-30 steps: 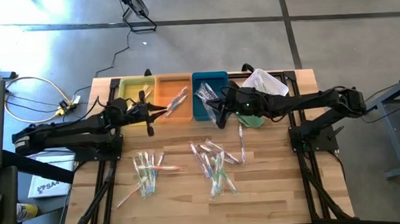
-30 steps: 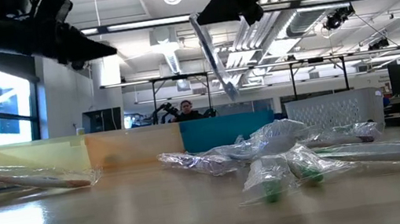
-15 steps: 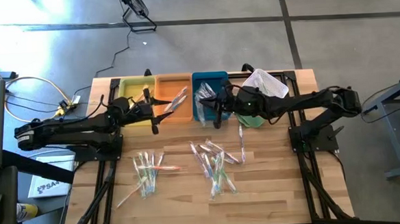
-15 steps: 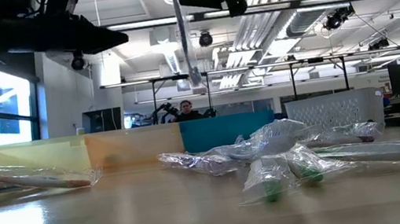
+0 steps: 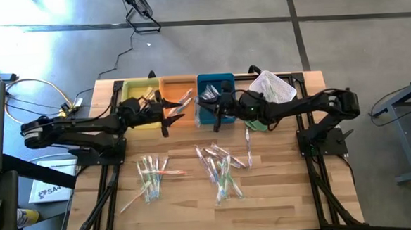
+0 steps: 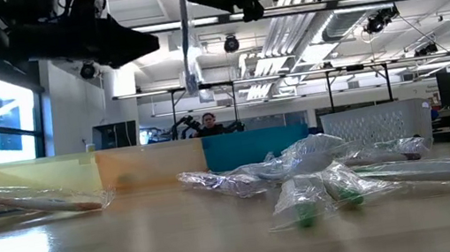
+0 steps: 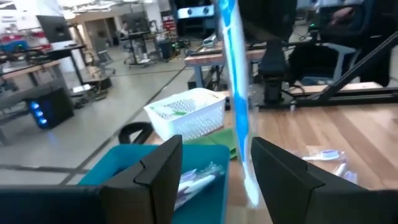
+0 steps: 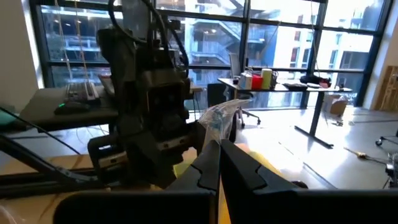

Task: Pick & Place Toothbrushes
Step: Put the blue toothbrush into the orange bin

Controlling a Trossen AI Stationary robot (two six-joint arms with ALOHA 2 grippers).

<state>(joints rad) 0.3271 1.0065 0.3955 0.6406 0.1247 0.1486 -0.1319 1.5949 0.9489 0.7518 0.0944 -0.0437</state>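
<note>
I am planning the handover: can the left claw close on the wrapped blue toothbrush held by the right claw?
Not yet: the left claw stands open, the blue toothbrush hangs just beyond its fingertips.

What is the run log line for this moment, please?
right gripper: shut on toothbrush, above blue tray | left gripper: open, empty, above orange tray

both arms stretched inward over far half of counter, wrists near each other, raised above surface. left gripper (image 5: 165, 121) fingers (image 7: 158, 171) partly open, nothing between them. right gripper (image 5: 216, 119) fingers (image 8: 208, 165) pressed together, pinching wrapped toothbrush (image 6: 186, 38) that hangs down from them, facing left gripper.
</note>
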